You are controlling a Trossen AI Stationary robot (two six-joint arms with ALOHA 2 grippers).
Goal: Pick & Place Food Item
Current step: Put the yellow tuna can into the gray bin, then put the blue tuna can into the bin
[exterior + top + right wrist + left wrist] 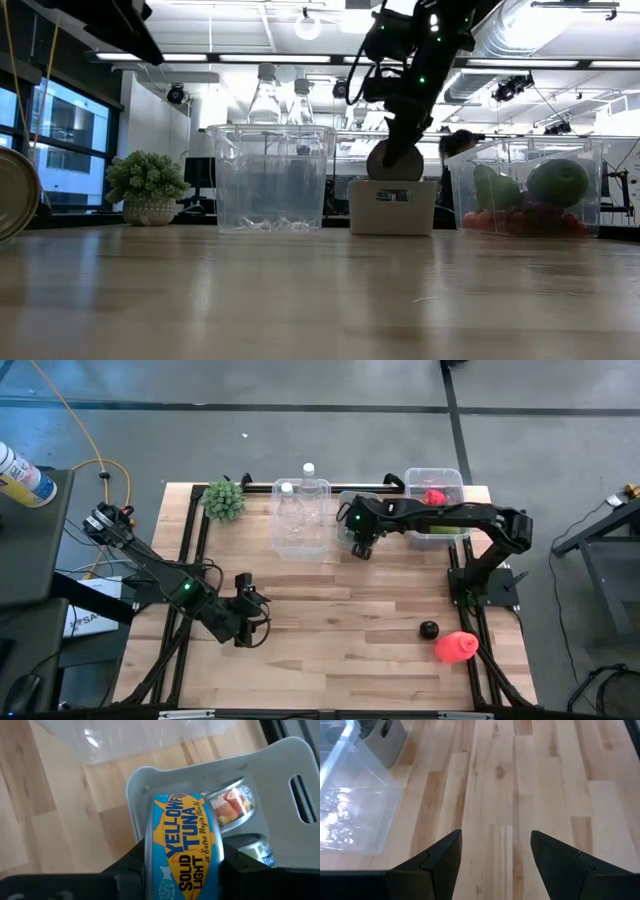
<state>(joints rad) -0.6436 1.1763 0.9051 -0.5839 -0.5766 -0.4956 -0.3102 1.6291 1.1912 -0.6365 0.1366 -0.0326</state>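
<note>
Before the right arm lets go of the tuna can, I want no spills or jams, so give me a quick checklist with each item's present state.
1. Right pincer closed on the tuna can: ok, can held on edge between the fingers.
2. Can over the grey bin: ok, it hangs just above the rim in the low view.
3. Room in the bin: cannot tell; other cans already lie inside.
4. Can clear of the bin's wall: cannot tell.
5. Left pincer out of the way: ok, open and empty over bare table, far from the bin.
6. Clear tub beside the bin not touched: ok.
</note>
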